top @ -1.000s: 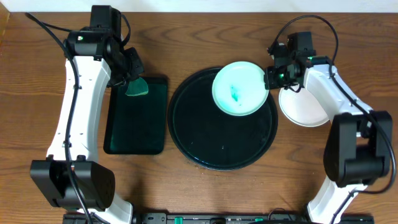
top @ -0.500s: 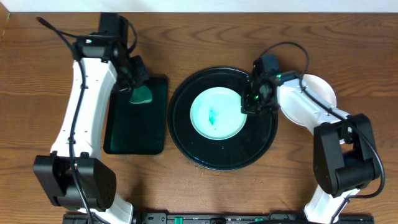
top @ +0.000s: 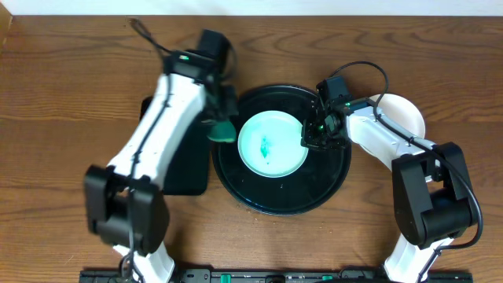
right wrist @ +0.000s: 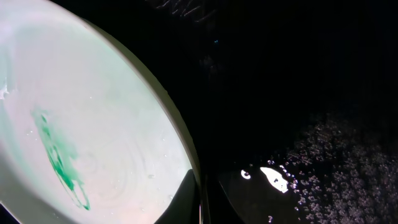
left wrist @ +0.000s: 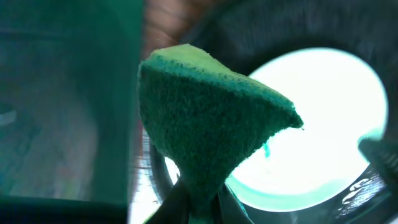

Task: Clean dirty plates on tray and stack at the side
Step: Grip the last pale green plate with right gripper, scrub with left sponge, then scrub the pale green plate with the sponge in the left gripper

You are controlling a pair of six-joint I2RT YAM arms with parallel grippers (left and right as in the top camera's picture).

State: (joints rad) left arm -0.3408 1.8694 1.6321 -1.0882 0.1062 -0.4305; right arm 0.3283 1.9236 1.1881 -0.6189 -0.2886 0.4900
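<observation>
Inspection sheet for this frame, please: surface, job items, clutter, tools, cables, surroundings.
Surface: brown wooden table.
Job's things: plate with a teal smear lies on the black tray; white side plate sits right of it, count unclear.
Clutter: dark green tray, partly under the left arm.
Tools: left tool shut on green sponge; right tool shut on the plate's right rim.
Cables: black cables loop over both arms.
Surroundings: white strip along the far edge.

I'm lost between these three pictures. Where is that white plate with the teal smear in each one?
Overhead: the plate lies mid-picture, inside the black tray.
Left wrist: the plate is at the right, bright, partly behind the green sponge.
Right wrist: the plate fills the left half.
Shared landmark: the teal smear at its centre, seen in all three.
</observation>
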